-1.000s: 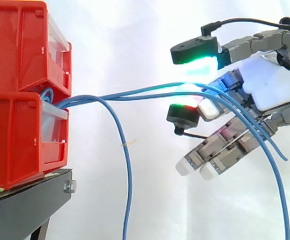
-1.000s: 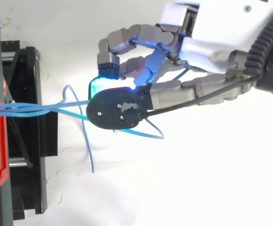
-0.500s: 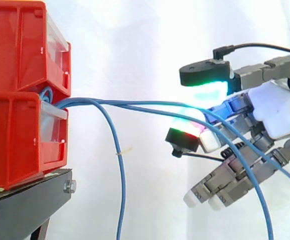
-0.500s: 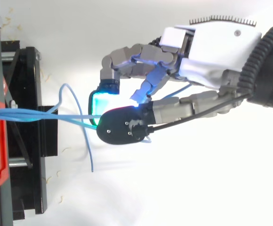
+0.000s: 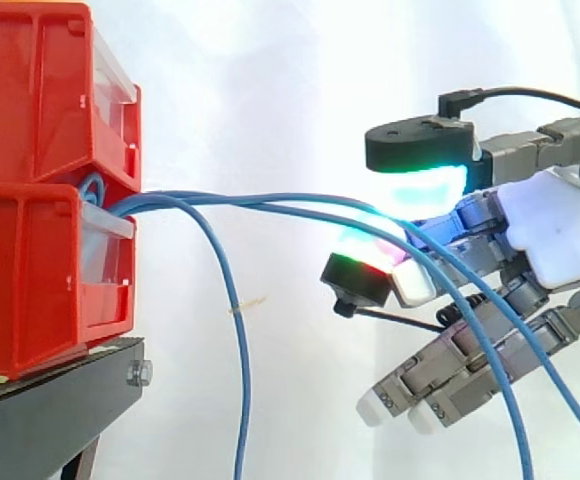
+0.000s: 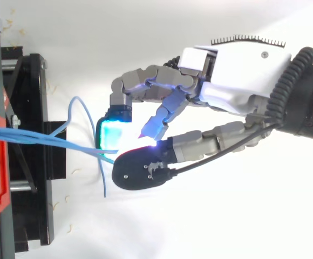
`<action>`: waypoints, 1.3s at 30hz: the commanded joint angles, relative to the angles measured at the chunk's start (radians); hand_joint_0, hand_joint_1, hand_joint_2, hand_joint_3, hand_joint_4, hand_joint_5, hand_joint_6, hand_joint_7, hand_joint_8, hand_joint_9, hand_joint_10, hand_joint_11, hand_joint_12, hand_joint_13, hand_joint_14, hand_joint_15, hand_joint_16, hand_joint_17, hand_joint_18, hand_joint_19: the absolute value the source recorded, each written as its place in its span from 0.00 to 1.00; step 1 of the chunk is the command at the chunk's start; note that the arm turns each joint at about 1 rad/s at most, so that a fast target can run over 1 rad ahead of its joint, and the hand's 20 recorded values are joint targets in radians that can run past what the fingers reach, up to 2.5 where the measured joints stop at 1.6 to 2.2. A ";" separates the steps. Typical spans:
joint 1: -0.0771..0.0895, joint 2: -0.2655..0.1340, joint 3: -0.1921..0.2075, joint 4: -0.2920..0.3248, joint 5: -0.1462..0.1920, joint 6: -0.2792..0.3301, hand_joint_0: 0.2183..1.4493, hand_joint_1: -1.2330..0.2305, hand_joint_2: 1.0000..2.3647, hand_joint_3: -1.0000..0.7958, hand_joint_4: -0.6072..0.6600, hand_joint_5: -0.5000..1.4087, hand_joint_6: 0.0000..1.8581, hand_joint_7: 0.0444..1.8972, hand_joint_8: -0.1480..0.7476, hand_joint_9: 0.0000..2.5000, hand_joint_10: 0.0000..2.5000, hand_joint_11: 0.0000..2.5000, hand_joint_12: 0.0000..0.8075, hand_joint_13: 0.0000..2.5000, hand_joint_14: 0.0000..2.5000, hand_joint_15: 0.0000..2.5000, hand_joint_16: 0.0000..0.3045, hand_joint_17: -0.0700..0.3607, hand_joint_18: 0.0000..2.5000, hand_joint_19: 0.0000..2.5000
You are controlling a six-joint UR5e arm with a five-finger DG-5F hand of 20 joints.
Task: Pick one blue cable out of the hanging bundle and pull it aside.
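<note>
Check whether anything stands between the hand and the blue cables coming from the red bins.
Nothing visible does: two blue cables run from the red bins into the hand, and a third cable hangs free nearer the bins.

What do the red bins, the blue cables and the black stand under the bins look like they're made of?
Red bins: likely moulded plastic, glossy, with ribbed walls and clear fronts.
Blue cables: thin wire in a smooth jacket, probably plastic. They bend in soft curves.
Black stand: seemingly metal, matt black, with a bolt head on its edge.
</note>
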 commanded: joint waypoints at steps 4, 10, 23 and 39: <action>0.001 0.000 -0.002 -0.006 -0.002 0.000 0.34 0.22 0.02 0.59 0.35 0.19 0.48 0.78 0.31 0.07 0.00 0.00 0.46 0.15 0.00 0.02 0.21 0.49 0.12 0.05; 0.003 0.000 -0.002 0.004 -0.003 -0.006 0.34 0.23 0.02 0.61 0.40 0.20 0.48 0.77 0.34 0.12 0.00 0.00 0.46 0.18 0.00 0.04 0.21 0.49 0.14 0.08; 0.009 -0.002 -0.004 0.047 -0.002 -0.006 0.29 0.29 0.00 0.59 0.56 0.21 0.48 0.74 0.47 0.21 0.00 0.00 0.56 0.24 0.00 0.10 0.25 0.56 0.19 0.11; 0.009 -0.002 -0.014 0.061 -0.005 -0.010 0.31 0.26 0.01 0.61 0.56 0.21 0.47 0.75 0.46 0.24 0.00 0.00 0.55 0.25 0.00 0.11 0.24 0.54 0.20 0.12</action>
